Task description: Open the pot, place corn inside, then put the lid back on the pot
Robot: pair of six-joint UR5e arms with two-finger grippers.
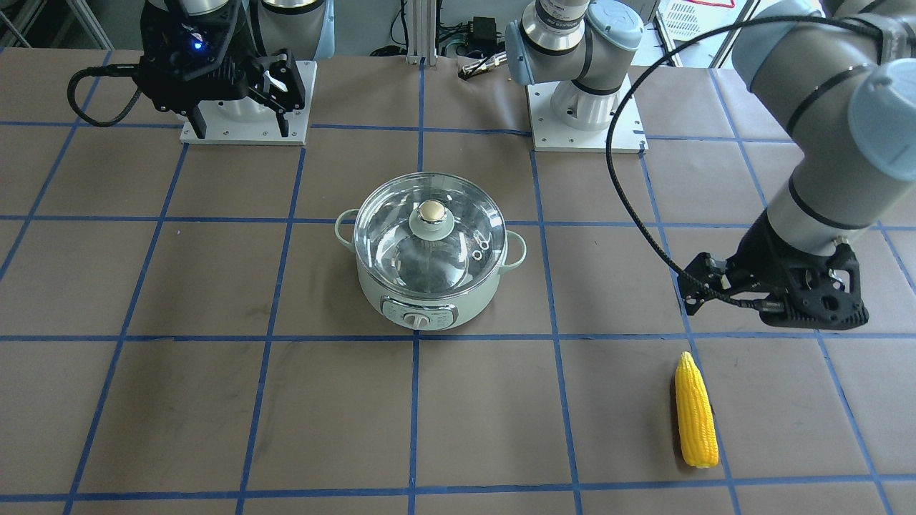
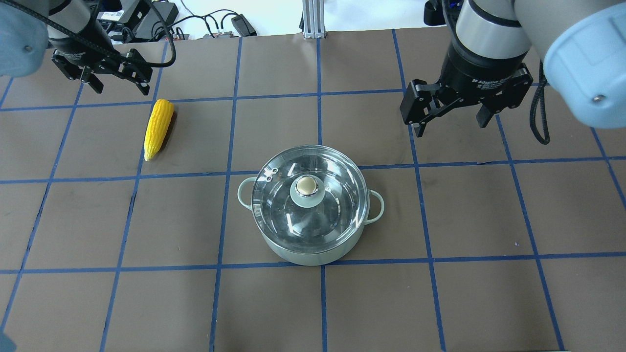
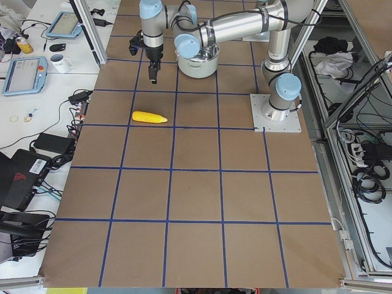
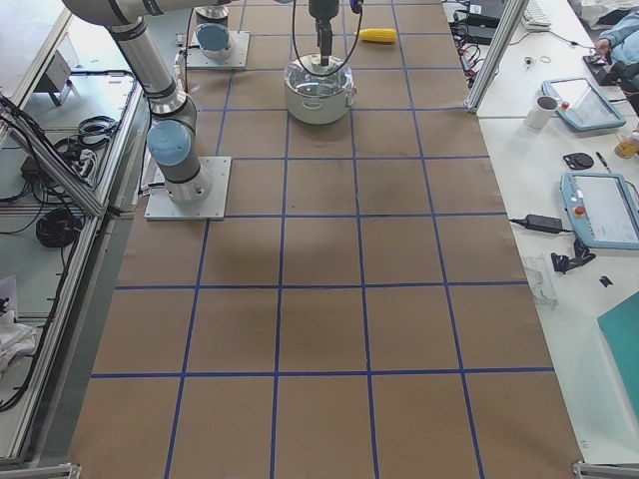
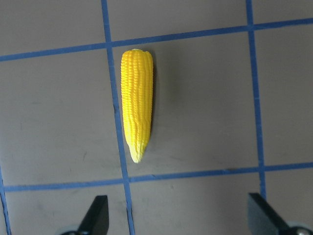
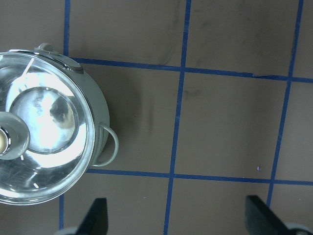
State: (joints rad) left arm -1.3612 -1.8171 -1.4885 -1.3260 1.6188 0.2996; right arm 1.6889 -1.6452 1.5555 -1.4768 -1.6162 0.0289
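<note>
In the overhead view we see the round pale mint-green pot (image 2: 313, 256) at the centre of the brown, blue-gridded desk (image 2: 489, 303), its clear glass lid (image 2: 307, 188) seated on the rim and shiny steel showing through the glass. The bright yellow ear of corn (image 2: 158, 128) lies flat at upper left, well apart from the pot, just below the left claw (image 2: 121, 87), whose jaws stand wide. At upper right, the right claw (image 2: 450, 122) hangs spread wide too.

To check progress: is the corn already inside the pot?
No, the corn lies on the table, apart from the pot, whose lid is on.
</note>
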